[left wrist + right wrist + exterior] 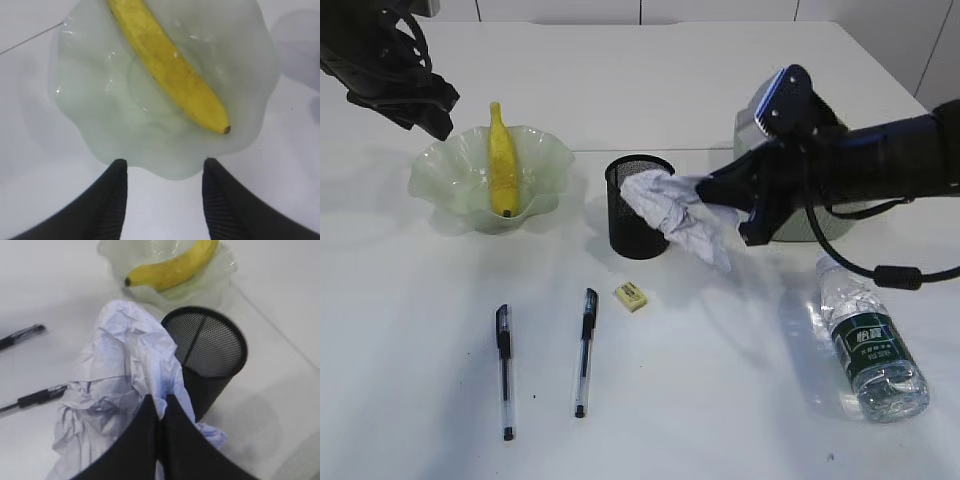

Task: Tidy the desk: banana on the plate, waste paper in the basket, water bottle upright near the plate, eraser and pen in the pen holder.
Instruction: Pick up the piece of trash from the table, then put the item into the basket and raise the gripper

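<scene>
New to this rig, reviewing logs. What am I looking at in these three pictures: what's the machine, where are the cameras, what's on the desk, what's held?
It is a robot with two black arms, each ending in a two-finger gripper. One picture looks down at the desk from the front; the other two come from cameras on each wrist.

The right gripper is shut on the waste paper, holding it above the desk beside the pen holder. The left gripper is open and empty over the plate, where the banana lies.

On the desk: two pens, an eraser and the water bottle lying on its side.
</scene>
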